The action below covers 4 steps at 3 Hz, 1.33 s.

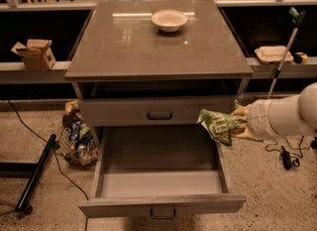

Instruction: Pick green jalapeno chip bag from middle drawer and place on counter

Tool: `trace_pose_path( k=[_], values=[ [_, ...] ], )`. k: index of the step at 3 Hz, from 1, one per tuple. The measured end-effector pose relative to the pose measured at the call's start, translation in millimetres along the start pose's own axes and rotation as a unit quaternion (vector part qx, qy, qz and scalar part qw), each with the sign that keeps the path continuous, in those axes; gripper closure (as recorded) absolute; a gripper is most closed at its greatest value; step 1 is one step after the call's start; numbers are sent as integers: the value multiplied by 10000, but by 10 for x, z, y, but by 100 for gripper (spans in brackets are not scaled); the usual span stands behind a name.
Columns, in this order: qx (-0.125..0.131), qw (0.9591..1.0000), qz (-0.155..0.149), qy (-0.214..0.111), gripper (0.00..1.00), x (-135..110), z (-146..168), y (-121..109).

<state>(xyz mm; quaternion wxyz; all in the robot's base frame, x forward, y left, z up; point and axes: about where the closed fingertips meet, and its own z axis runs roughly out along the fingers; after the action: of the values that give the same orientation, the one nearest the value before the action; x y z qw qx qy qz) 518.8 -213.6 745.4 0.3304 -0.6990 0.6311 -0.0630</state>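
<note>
The green jalapeno chip bag point(218, 124) hangs in the air over the right side of the open middle drawer point(159, 175), level with the closed drawer front above it. My gripper point(238, 122) is shut on the bag's right end; the white arm comes in from the right. The drawer's grey tray is bare. The counter point(148, 41) is the glossy grey-brown top of the cabinet, above and left of the bag.
A white bowl point(169, 20) sits at the back of the counter. The upper drawer front point(159, 112) has a dark handle. A basket of snack bags point(77, 141) stands on the floor left of the cabinet. A cardboard box point(34, 54) sits on the left shelf.
</note>
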Motion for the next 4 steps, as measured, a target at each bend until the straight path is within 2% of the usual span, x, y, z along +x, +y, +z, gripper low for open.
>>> trace_pose_path(
  k=[1,3,4],
  values=[
    [277,9976,-634,48,100,-269,-477,-302],
    [280,9973,-683,55,100,-284,-482,-310],
    [587,9911,-1185,-172,100,-615,-628,-625]
  ],
)
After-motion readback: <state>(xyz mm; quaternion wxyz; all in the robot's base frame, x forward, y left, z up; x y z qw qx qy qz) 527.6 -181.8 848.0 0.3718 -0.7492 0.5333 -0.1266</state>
